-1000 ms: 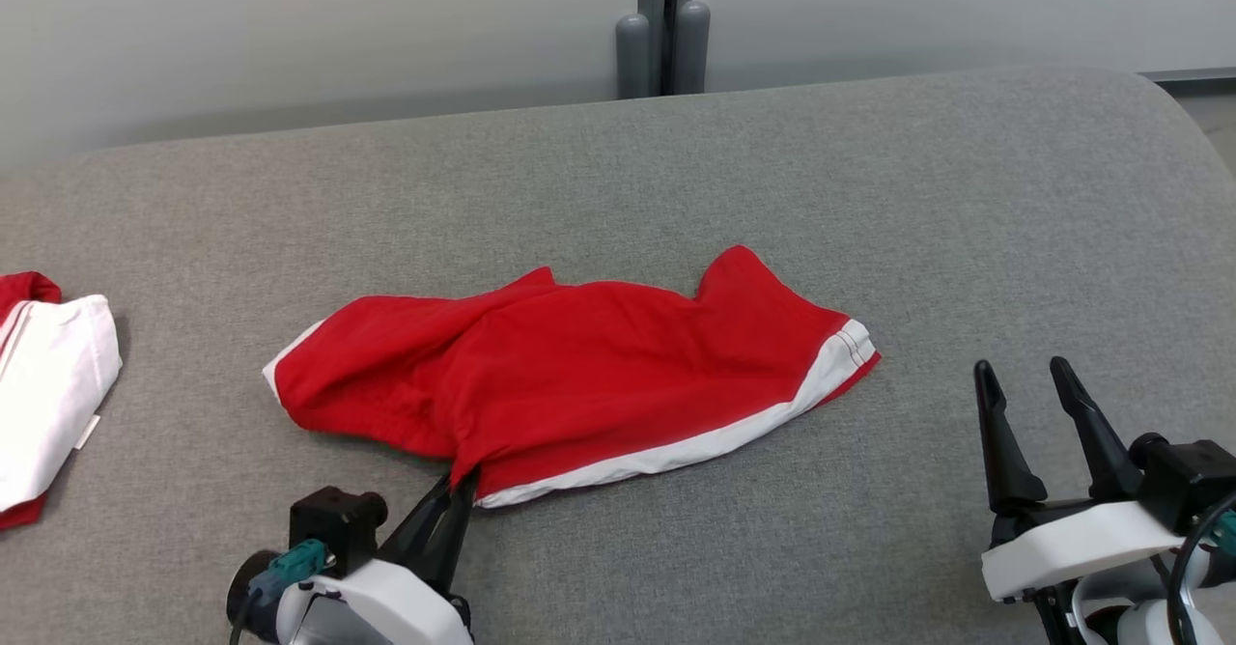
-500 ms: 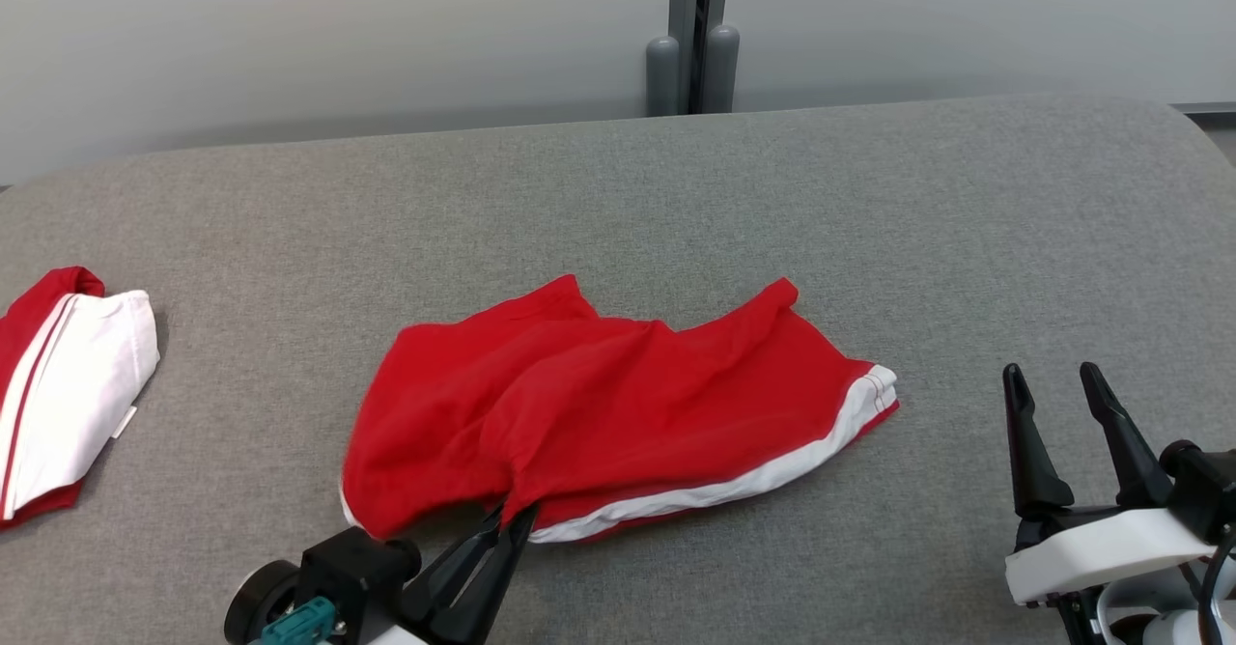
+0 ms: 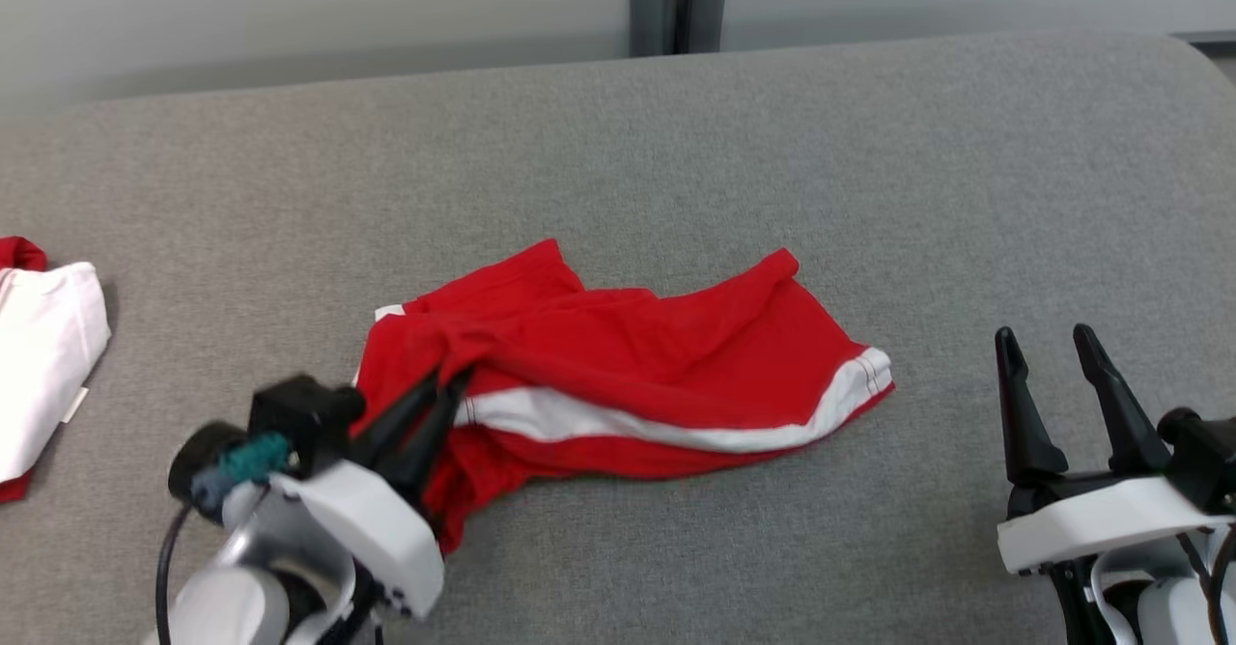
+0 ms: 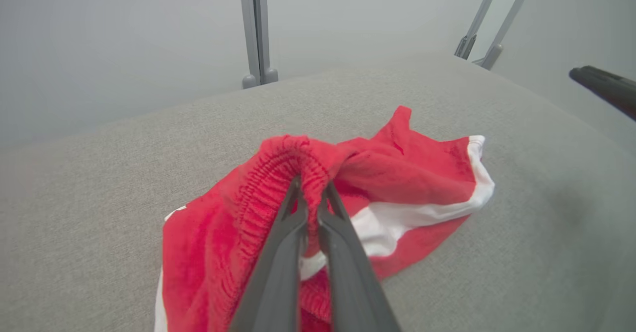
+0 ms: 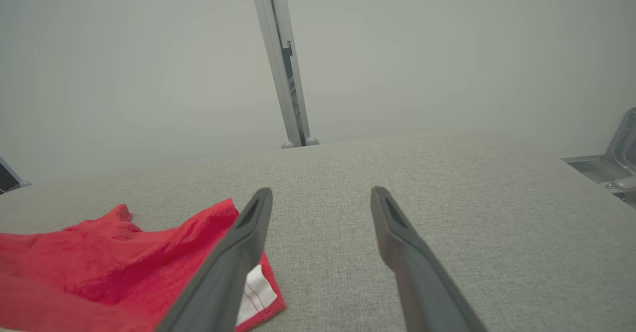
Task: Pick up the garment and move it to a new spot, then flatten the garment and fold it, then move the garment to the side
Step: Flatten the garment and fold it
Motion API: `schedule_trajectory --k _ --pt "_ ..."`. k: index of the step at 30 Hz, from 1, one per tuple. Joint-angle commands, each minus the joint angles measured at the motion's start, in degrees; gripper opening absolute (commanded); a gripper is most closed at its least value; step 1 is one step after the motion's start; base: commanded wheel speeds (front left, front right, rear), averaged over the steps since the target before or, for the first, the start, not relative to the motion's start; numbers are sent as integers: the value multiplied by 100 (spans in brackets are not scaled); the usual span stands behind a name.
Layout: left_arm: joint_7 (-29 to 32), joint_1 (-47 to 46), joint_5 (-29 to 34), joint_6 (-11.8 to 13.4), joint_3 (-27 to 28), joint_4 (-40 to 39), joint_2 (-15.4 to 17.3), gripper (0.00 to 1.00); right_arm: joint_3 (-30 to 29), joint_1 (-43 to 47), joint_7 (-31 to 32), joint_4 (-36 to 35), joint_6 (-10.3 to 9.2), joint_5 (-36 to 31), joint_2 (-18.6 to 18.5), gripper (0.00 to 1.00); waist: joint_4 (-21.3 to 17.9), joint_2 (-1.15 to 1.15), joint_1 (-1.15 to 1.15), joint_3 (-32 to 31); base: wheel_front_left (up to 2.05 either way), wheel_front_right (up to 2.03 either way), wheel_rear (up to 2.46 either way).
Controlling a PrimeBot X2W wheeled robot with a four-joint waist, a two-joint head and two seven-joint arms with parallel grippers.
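Red shorts (image 3: 628,365), clamped at what looks like their waistband (image 4: 278,173) by the left gripper (image 3: 454,379), are about to be let go, still mostly on the cushion (image 3: 869,143); right gripper (image 3: 1045,336) waits, jaws apart.

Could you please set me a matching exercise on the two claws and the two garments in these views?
Things:
1. left claw
2. right claw
3. red shorts
4. white-and-red garment

States or places:
A. lying at the head view's left edge
B. open, holding nothing
C. shut on gathered red fabric
D. crumpled mid-view, white stripe showing, one edge lifted

Pairs: 1-C, 2-B, 3-D, 4-A
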Motion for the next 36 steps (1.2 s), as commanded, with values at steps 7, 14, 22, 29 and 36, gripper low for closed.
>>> schedule_trajectory --k 7,14,22,29,36 --pt "-120 -1105 -310 -331 263 1430 -209 0 20 -316 -96 19 9 62 -38 100 -247 0 0 496 0 0 0" --pt "-284 -1577 -492 -603 270 2628 -439 0 140 -435 -230 175 9 120 -39 100 -354 0 0 653 0 0 0" --pt "-1103 -1462 -332 -516 264 3136 -708 100 114 -510 -248 307 9 46 -41 100 -199 0 0 491 0 0 0" --pt "-2173 -1137 -124 5 614 2816 -743 100 118 -435 -167 292 9 -83 -41 100 20 0 0 194 0 0 0" --pt "-2546 -786 -30 392 1037 2308 -626 100 126 -301 -45 229 9 -202 -41 100 192 0 0 -53 0 0 0"
